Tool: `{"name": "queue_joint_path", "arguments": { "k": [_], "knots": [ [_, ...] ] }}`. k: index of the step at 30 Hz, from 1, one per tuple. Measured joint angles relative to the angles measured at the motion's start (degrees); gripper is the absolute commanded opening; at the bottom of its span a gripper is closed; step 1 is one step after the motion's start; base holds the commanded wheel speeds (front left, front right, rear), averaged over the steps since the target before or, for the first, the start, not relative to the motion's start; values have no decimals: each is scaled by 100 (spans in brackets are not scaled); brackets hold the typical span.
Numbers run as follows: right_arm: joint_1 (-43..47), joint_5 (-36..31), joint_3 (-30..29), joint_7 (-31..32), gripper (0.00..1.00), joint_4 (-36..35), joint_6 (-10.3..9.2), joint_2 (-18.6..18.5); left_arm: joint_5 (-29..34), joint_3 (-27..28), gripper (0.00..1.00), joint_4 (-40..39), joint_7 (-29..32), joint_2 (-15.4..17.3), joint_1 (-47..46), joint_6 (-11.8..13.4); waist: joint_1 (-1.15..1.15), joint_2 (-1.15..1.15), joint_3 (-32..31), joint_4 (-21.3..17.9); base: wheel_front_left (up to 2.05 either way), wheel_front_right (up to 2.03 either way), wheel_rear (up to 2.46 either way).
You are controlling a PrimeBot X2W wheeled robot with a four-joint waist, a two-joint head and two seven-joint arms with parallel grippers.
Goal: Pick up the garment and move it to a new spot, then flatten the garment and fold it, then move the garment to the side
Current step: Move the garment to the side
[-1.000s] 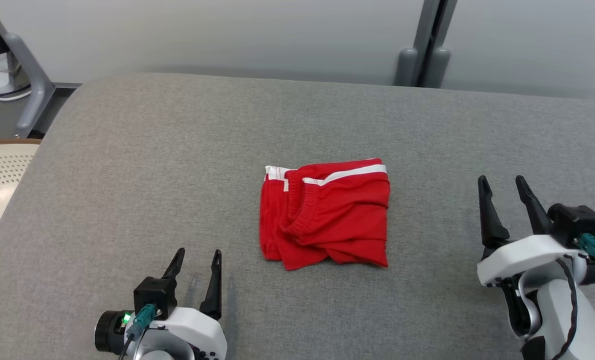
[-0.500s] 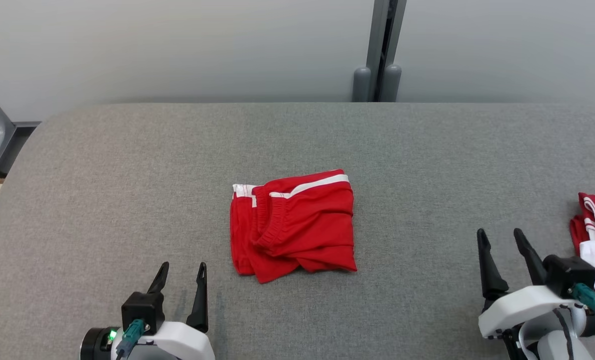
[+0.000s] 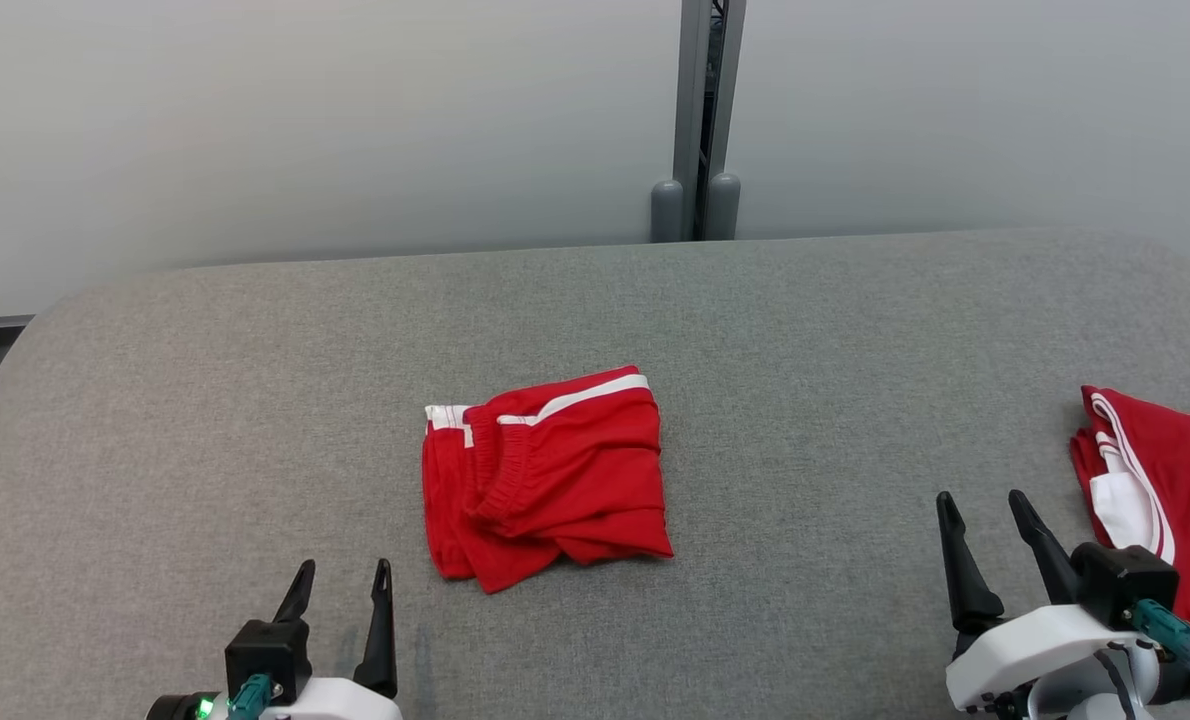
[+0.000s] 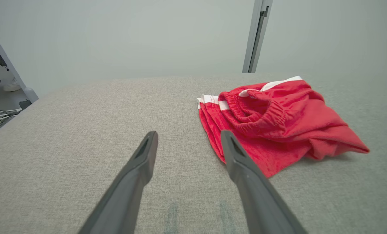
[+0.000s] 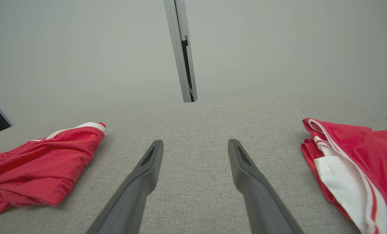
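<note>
Now your folded red garment [image 3: 545, 480] lies central on the worktop [image 3: 805, 330]; your left pincer [image 3: 345, 565] hangs near its front-left corner, your right pincer [image 3: 979, 497] well to its right, both spread wide and empty.

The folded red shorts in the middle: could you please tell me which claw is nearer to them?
Left. The left claw sits close to the shorts, off their near left corner; the right claw is far to their right, beside another red garment.
</note>
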Motion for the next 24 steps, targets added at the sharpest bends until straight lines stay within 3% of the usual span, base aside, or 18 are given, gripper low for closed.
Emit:
{"name": "queue_joint_path", "arguments": {
  "k": [11, 24],
  "knots": [
    [-57, 359, 383, 0, 100, 196, 0, 1, -40, -155, 100, 13, 0, 0, -13, -10, 0, 0, 149, 240, 0, 0, 0],
    [-1377, 1072, 1211, 0, 100, 1182, 0, 3, -92, -416, 100, 60, 0, 1, -358, -60, 0, 0, 754, 1254, 0, 0, 0]
  ]
}}
